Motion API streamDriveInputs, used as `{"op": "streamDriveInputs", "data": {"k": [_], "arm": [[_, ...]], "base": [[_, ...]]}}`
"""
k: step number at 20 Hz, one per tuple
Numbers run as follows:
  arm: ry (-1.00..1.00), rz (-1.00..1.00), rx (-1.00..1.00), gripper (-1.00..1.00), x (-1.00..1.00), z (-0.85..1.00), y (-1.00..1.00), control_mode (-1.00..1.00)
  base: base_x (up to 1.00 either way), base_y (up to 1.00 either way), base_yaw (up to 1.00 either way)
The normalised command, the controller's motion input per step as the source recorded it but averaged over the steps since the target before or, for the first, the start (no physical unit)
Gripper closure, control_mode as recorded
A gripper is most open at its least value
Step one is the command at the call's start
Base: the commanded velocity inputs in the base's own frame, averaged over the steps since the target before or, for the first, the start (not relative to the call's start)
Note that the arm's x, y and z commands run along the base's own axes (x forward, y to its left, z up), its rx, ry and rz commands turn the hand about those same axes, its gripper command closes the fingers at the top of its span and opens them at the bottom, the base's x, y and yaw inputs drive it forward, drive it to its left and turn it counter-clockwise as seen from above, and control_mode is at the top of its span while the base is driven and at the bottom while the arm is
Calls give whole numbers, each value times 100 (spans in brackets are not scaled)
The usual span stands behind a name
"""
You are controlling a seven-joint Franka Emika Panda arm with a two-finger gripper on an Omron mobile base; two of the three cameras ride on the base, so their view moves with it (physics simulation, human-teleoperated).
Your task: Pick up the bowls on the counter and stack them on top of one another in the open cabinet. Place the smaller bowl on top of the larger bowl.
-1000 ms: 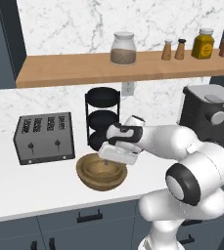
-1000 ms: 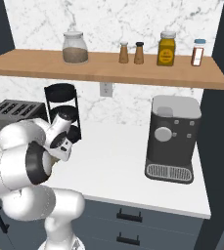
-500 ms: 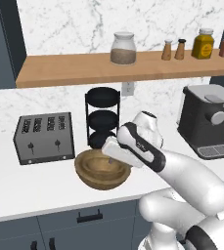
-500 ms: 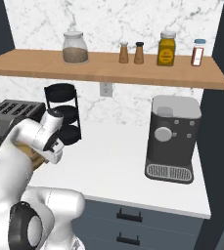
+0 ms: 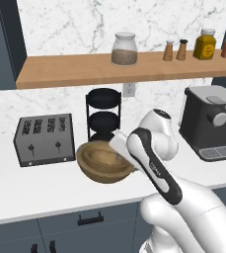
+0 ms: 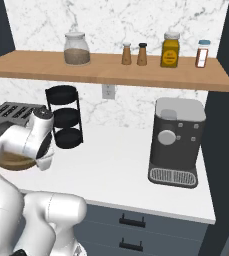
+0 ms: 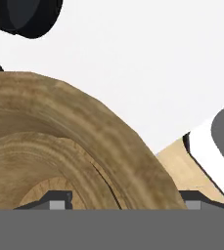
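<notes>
The larger bowl is wide, brown and grained. It hangs slightly tilted just above the counter, in front of the black stand. My gripper is shut on the larger bowl's right rim. In the hand view the thick rim runs down between my two fingertips, and the gripper sits astride it. From the right base view a sliver of the bowl shows behind my forearm. The open cabinet runs along the wall above. The smaller bowl sits inside the larger bowl.
A toaster stands left of the bowl and a three-tier black stand right behind it. A coffee machine stands at the right. The shelf carries a glass jar near its middle and several spice bottles on the right; its left end is bare.
My gripper has taken hold of the bowl's right rim. The bowl has risen a little off the counter and tilted.
</notes>
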Motion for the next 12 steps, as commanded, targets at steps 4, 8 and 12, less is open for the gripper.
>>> {"op": "streamDriveInputs", "data": {"k": [4, 8, 12], "arm": [[6, -42, 0, 100, -36, 75, -2, -100], [6, -35, 0, 100, -47, 85, 0, -100], [9, -31, 0, 100, -38, 85, 0, -100]], "base": [[0, 0, 0], [0, 0, 0], [0, 0, 0]]}}
